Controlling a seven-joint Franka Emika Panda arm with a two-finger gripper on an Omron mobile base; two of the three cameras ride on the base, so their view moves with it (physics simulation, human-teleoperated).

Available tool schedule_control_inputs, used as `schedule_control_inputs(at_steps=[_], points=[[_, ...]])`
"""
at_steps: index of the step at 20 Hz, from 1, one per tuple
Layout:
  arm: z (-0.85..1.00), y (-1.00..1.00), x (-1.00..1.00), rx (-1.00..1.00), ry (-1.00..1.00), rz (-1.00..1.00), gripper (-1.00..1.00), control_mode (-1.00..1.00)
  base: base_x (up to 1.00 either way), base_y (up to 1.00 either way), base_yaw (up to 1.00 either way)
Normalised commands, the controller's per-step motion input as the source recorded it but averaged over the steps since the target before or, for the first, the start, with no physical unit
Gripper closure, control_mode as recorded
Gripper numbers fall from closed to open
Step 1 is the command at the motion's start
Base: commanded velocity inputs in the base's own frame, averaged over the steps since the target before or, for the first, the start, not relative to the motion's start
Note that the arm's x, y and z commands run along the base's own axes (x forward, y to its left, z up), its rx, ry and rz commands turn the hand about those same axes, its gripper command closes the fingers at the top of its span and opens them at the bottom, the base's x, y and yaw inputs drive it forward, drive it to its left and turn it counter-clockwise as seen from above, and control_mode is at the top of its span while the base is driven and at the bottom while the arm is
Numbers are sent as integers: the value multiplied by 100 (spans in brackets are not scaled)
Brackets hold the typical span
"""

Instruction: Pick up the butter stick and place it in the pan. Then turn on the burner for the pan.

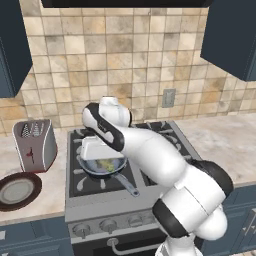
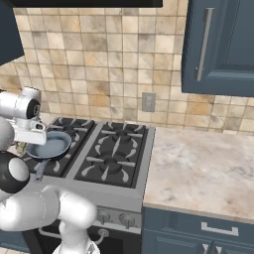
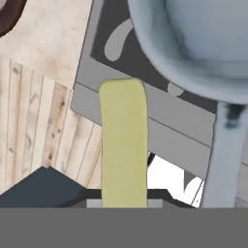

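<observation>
Butter stick (image 3: 123,145) closest to the lens, one pale-yellow bar rising from the bottom of the hand view, held up over the stove's front edge.

One gripper (image 1: 102,161), fingers closed tight on the butter stick; in the left base view the bar shows as a yellowish patch just over the pan (image 1: 107,170). One pan, grey-blue inside, on the front-left burner (image 1: 87,182), long grey handle pointing toward the stove front; in the hand view its rim and handle lie just beside the bar, apart from it. Four burners counted on the black cooktop in the right base view. One toaster (image 1: 34,144) on the counter left of the stove, one dark-brown plate (image 1: 17,190) in front of it. One wall outlet (image 1: 168,98) on the tile behind.
</observation>
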Motion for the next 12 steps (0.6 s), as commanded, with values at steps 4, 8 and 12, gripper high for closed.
schedule_control_inputs(at_steps=[4,8,12], points=[[0,-23,0,-1,-2,-18,100,-100,0,0,0],[0,-19,0,0,-1,-17,100,-100,0,0,0],[0,-7,4,0,-3,-11,100,-100,0,0,0]])
